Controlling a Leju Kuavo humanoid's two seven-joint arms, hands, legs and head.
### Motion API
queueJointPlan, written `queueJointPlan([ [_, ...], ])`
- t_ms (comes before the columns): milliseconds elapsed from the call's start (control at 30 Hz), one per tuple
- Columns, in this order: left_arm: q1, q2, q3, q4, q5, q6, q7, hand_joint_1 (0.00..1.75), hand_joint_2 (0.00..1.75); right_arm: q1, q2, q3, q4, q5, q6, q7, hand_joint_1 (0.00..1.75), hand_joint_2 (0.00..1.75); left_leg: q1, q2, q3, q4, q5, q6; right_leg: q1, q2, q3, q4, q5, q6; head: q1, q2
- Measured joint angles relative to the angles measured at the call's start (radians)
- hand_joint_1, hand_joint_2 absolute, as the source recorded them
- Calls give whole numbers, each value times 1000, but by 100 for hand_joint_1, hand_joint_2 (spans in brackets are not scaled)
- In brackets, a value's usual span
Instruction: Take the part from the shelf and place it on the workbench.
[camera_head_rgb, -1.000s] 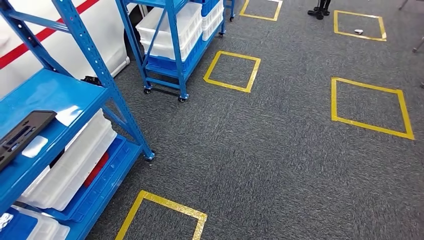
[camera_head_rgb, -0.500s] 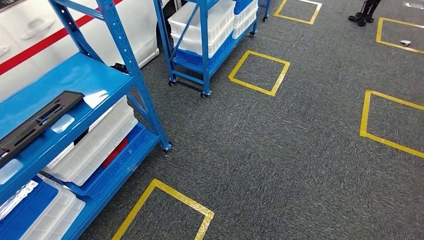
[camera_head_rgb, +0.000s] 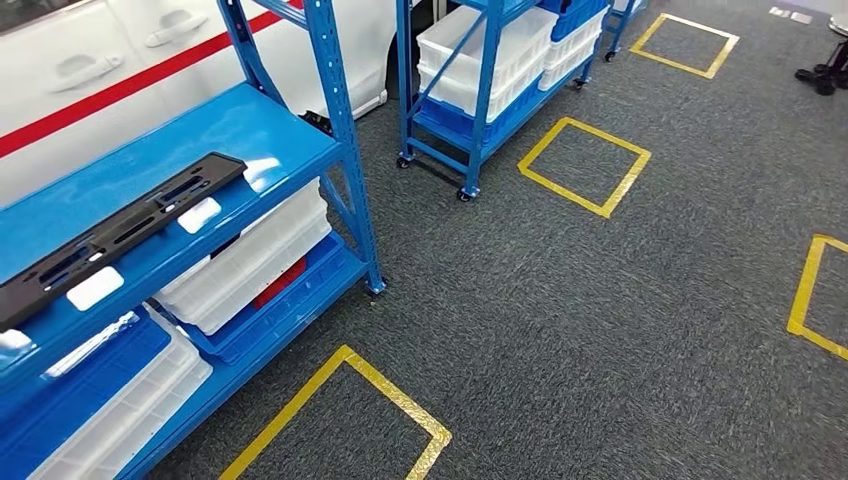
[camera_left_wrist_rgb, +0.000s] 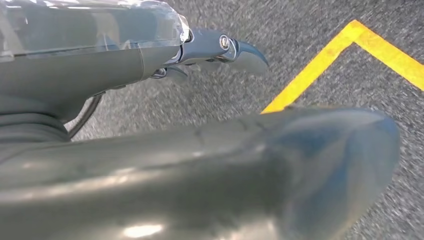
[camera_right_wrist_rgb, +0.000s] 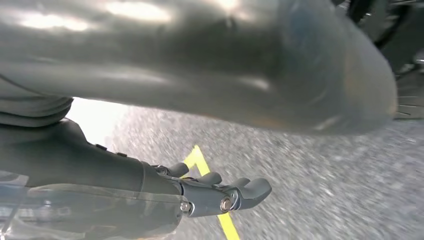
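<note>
Black plastic, long and slotted: the part (camera_head_rgb: 110, 237) lies flat on the upper deck of the near blue shelf (camera_head_rgb: 270, 135), off at the left of the head view, with a white car panel (camera_head_rgb: 120, 70) behind the rack and white bins (camera_head_rgb: 245, 262) on the deck below. Its long axis runs along the shelf's front edge, one end close to the corner upright, the other trailing off toward the picture's left border. Both arms hang low. The left hand (camera_left_wrist_rgb: 220, 47) shows over grey carpet (camera_head_rgb: 600, 330) beside a yellow tape corner (camera_left_wrist_rgb: 320, 65), fingers loosely extended with nothing between them; the right hand (camera_right_wrist_rgb: 220, 195) hangs the same way, fingers gently curled and apart, holding nothing. So the part sits well above and well apart from either set of fingers, out on the left arm's side. My read: the left hand is the nearer one, the body is not yet squared to the shelf, and a grasp across the narrow width looks more workable than one along the length. No workbench visible yet.
</note>
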Motion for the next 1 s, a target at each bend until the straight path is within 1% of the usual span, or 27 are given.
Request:
queueJointPlan([
  [33,-2,2,0,0,3,-5,1,0,0,-2,1,0,0,2,-4,-2,0,0,0,-9,-6,4,-2,-7,1,10,8,-21,4,-4,0,0],
  [67,-2,4,1,0,8,-9,4,0,0,-5,2,-1,0,5,-8,-4,0,0,1,-16,-10,5,-2,-15,4,10,8,-23,1,-10,0,0],
  [100,-2,5,2,0,14,-10,7,0,0,-8,2,-1,0,9,-9,-7,0,0,3,-24,-12,4,-1,-21,5,0,8,-25,3,-18,0,0],
  [133,-1,5,3,0,18,-9,10,0,0,-11,2,0,0,14,-8,-9,0,0,4,-18,-14,7,-3,-27,5,-9,10,-29,4,-26,0,0],
  [167,0,4,4,0,22,-7,12,0,0,-12,0,0,0,18,-7,-11,0,0,5,0,-20,22,-13,-32,5,-19,12,-33,6,-34,0,0],
  [233,-2,3,6,0,25,-3,13,0,0,-10,-4,0,0,22,-2,-14,0,0,6,50,-61,110,-65,-40,7,-43,14,-38,7,-45,0,0],
  [267,-4,3,6,0,26,-2,13,0,0,-8,-7,0,0,22,-1,-14,0,0,7,66,-95,178,-98,-43,9,-56,14,-39,6,-48,0,0],
  [300,-5,2,7,0,26,-2,13,0,0,-7,-8,0,0,23,0,-15,0,0,8,72,-127,243,-124,-46,12,-69,14,-39,4,-50,0,0],
  [333,-4,2,7,0,26,-3,13,0,0,-7,-10,0,0,23,-1,-17,0,0,10,74,-148,284,-133,-48,14,-82,14,-38,3,-51,0,0],
  [367,-3,1,7,0,26,-4,13,0,0,-7,-11,0,0,23,-2,-18,0,0,10,76,-151,290,-124,-48,15,-93,15,-38,1,-51,0,0],
  [400,-2,0,8,0,25,-6,13,0,0,-8,-12,0,0,24,-3,-20,0,0,11,80,-133,253,-97,-46,16,-105,18,-38,-1,-50,0,0],
  [433,-1,-1,8,0,23,-8,12,0,0,-9,-13,0,0,23,-4,-22,0,0,10,92,-99,186,-60,-41,17,-116,22,-38,-4,-48,0,0],
  [500,-6,-3,8,0,18,-11,11,0,0,-9,-13,0,0,21,-6,-24,0,0,1,130,-33,54,-12,-27,20,-137,30,-38,-10,-41,0,0],
  [533,-8,-5,8,0,16,-12,10,0,0,-9,-14,0,0,19,-8,-26,0,0,-4,143,-19,21,-4,-20,21,-146,33,-38,-13,-36,0,0],
  [567,-10,-6,8,0,16,-13,8,0,0,-11,-14,0,0,19,-11,-28,0,0,-8,146,-16,10,-6,-14,21,-154,35,-38,-14,-30,0,0],
  [633,-7,-9,8,0,16,-17,3,0,0,-17,-14,0,-1,18,-16,-31,0,0,-8,127,-14,2,-2,-3,20,-166,42,-40,-18,-19,0,0],
  [667,-6,-11,8,0,16,-19,-1,0,0,-18,-16,0,-1,18,-18,-32,0,0,-5,117,-8,-6,2,3,19,-152,43,-34,-24,-13,0,0],
  [700,-7,-13,8,0,16,-21,-4,0,0,-18,-18,0,-1,18,-20,-32,0,0,-1,107,-3,-13,7,8,18,-129,36,-13,-40,-8,0,0],
  [733,-10,-16,8,0,16,-23,-6,0,0,-17,-19,0,-2,18,-20,-32,0,0,3,97,1,-19,11,12,16,-99,17,29,-65,-4,0,0],
  [767,-13,-18,8,0,17,-23,-8,0,0,-15,-21,0,-2,19,-20,-32,0,0,2,87,1,-20,12,15,14,-71,-12,88,-95,-2,0,0],
  [800,-15,-21,8,0,18,-23,-9,0,0,-13,-22,0,-2,20,-20,-32,0,0,1,76,0,-20,13,17,13,-58,-47,154,-122,-1,0,0],
  [833,-16,-23,8,0,19,-23,-9,0,0,-10,-23,0,-2,22,-20,-32,0,0,1,63,1,-19,12,18,13,-52,-75,203,-135,1,0,0],
  [867,-16,-25,8,0,20,-23,-9,0,0,-8,-25,0,-2,24,-20,-32,0,0,1,49,1,-18,12,17,12,-51,-88,222,-128,2,0,0],
  [900,-15,-27,8,0,21,-23,-9,0,0,-7,-28,0,-2,25,-20,-32,0,0,2,34,3,-17,11,16,11,-49,-83,200,-101,3,0,0],
  [933,-14,-30,8,0,22,-23,-9,0,0,-6,-30,0,-2,26,-20,-32,0,0,3,20,4,-14,9,14,10,-42,-61,144,-60,3,0,0],
  [967,-13,-33,8,0,23,-23,-9,0,0,-5,-33,0,-2,27,-20,-33,0,0,4,8,4,-11,7,10,7,-22,-33,76,-25,3,0,0],
  [1000,-13,-34,8,0,23,-23,-9,0,0,-4,-34,0,-2,28,-20,-33,0,0,4,1,4,-8,6,8,5,-13,-16,36,-4,3,0,0],
])
